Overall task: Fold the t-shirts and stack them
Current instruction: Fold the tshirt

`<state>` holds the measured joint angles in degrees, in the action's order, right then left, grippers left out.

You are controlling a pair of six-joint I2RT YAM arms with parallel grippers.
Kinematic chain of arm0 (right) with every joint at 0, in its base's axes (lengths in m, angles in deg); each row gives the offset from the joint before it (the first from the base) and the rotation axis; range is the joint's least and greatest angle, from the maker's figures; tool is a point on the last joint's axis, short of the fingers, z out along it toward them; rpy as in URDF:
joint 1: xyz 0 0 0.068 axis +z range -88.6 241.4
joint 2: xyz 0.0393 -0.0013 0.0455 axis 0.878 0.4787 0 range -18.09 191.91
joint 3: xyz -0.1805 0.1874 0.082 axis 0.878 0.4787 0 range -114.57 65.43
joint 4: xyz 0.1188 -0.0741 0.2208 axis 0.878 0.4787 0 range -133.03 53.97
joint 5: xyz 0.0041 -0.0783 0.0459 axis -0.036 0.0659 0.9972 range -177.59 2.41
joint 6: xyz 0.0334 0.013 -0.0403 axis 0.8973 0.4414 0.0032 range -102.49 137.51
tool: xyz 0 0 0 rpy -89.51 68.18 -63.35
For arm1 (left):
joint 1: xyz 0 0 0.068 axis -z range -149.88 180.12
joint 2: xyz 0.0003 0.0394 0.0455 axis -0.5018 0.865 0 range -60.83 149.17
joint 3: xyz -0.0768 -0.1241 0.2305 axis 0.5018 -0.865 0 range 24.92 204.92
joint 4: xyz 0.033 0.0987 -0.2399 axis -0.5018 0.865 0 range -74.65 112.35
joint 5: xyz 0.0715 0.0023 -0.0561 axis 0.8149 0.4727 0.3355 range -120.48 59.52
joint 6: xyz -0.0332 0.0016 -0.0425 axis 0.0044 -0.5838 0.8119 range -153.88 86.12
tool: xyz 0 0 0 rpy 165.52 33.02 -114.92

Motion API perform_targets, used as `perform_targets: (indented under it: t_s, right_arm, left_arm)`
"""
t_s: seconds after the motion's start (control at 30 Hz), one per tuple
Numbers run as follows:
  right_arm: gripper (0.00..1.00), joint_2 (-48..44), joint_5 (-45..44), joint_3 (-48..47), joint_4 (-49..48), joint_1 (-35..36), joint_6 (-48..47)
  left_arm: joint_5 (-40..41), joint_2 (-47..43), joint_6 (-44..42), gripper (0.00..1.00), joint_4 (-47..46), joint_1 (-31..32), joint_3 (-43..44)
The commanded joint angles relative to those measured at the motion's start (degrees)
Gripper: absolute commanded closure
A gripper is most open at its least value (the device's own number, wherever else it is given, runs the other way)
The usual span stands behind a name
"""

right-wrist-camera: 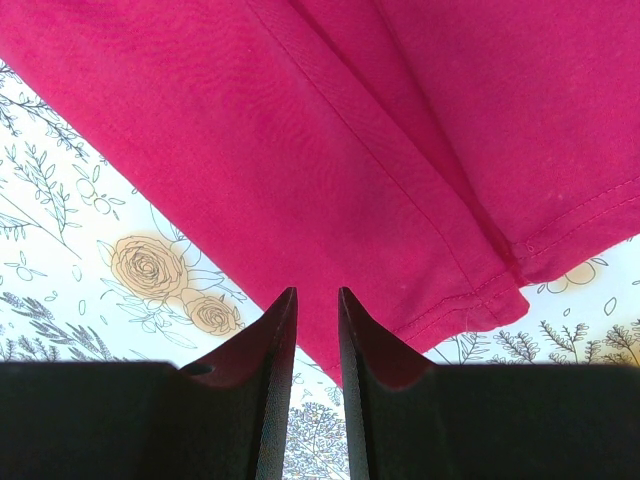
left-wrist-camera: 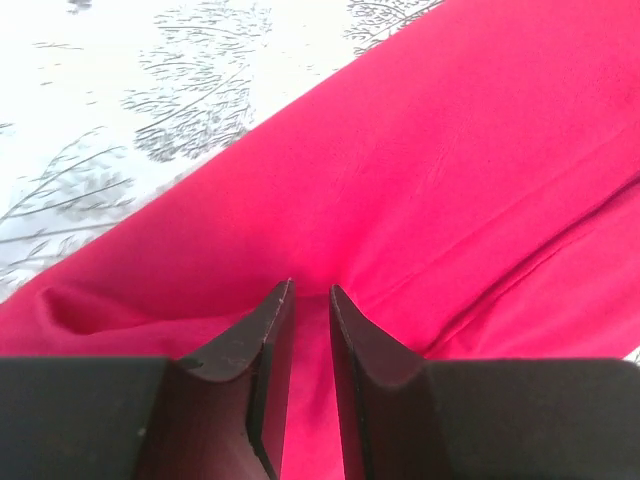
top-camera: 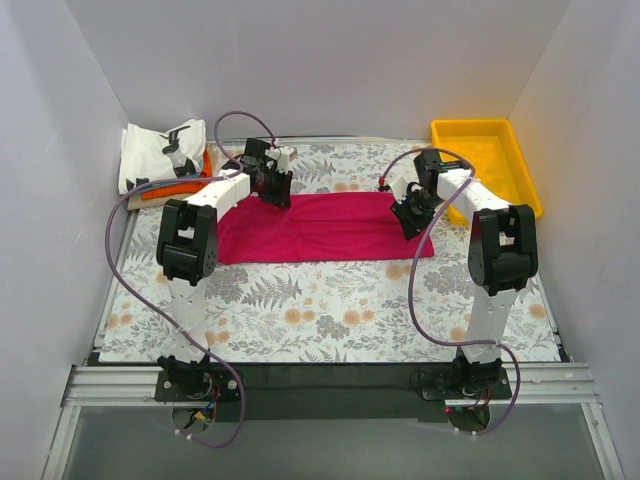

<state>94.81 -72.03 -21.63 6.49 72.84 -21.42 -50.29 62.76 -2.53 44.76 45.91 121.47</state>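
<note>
The magenta shirt (top-camera: 320, 230) is laid as a long strip across the middle of the flowery table (top-camera: 330, 320). The other folded shirts are piled in the upper left of the top view, with the white printed shirt (top-camera: 160, 145) on top and a bit of the orange shirt (top-camera: 206, 164) seen under it. The left gripper (top-camera: 278, 192) is set on the strip's upper left edge, and the right gripper (top-camera: 411, 225) on its right end. Both are nearly shut, with only a thin gap, and no cloth is nipped in either. If the two ends are lifted unevenly, the strip could be twisted and the fold spoiled. Only a small corner would be held on the right, so it could be dropped. The pile and the yellow tray (top-camera: 520, 175) are shown only in the top view. Only in the left wrist view are little creases seen running to the fingertips (left-wrist-camera: 268, 325). Only in the right wrist view are the stitched hem (right-wrist-camera: 470, 300) and the layers at the corner shown.
</note>
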Motion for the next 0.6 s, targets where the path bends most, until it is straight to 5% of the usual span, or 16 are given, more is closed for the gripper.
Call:
perform_targets:
  t_s: [0.0,0.4,0.57]
  right_arm:
    - [0.75,-0.3,0.6,0.6,0.5,0.3,0.2]
    - [0.74,3.1,2.2,-5.3,0.3,0.3,1.3]
    - [0.76,7.9,1.9,-6.4,0.1,0.8,2.0]
  left_arm:
    - [-1.7,0.2,1.2,0.78,0.5,0.6,2.9]
    - [4.1,-21.4,8.4,0.72,-0.6,-1.8,-14.8]
    - [7.9,-20.4,11.9,0.79,0.1,-3.3,-20.2]
